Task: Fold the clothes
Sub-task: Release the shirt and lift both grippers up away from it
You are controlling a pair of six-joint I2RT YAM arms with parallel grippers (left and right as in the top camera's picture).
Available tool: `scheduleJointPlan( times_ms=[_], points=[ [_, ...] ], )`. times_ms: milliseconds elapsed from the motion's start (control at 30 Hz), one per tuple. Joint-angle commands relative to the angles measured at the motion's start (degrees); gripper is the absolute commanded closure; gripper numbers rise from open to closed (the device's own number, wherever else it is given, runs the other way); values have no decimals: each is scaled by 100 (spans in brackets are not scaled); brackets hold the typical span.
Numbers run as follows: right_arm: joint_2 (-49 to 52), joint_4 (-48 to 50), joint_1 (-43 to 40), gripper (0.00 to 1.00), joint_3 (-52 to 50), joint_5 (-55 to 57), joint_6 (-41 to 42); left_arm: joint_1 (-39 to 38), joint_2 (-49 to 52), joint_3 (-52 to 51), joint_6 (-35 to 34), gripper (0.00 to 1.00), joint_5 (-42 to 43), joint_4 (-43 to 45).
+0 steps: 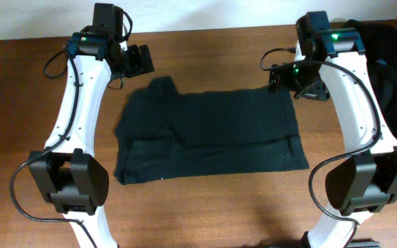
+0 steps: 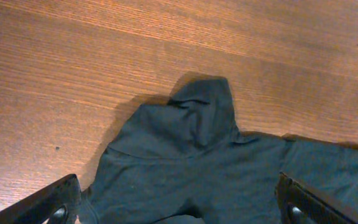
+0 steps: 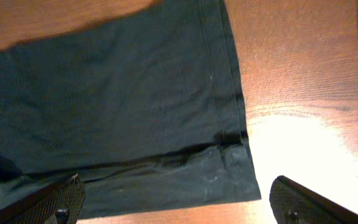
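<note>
Plain black short-sleeved T-shirt (image 1: 212,134) lies flat mid-desk, partly folded, long axis running side to side between the two arms. Sleeve end with a bunched hump is nearer the left tool (image 1: 141,60), hemmed end nearer the right tool (image 1: 284,79). Both tools sit just over the shirt's far long edge, one at each end, fingers spread wide, gripping nothing. Looks like the next fold needs each arm to take its own end and pull toward the near edge. Brown wooden desk (image 1: 205,207) bare around it. More black garments heaped (image 1: 391,62) at the far right corner, well apart.
</note>
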Motion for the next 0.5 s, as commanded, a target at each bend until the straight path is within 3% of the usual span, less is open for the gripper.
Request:
scheduleJointPlan(
  times_ms=[0, 167, 333, 467],
  points=[
    [-13, -9, -33, 1, 319, -70, 17, 4, -22, 61, 90, 1, -85, 35],
    [-11, 13, -33, 1, 365, -72, -245, 4, -22, 61, 105, 1, -83, 81],
    [-11, 177, -98, 1, 365, -46, -662, 11, -20, 61, 916, 1, -87, 295],
    [-7, 656, -385, 0, 365, -243, -822, 90, -20, 59, 1169, 1, -83, 142]
  ],
)
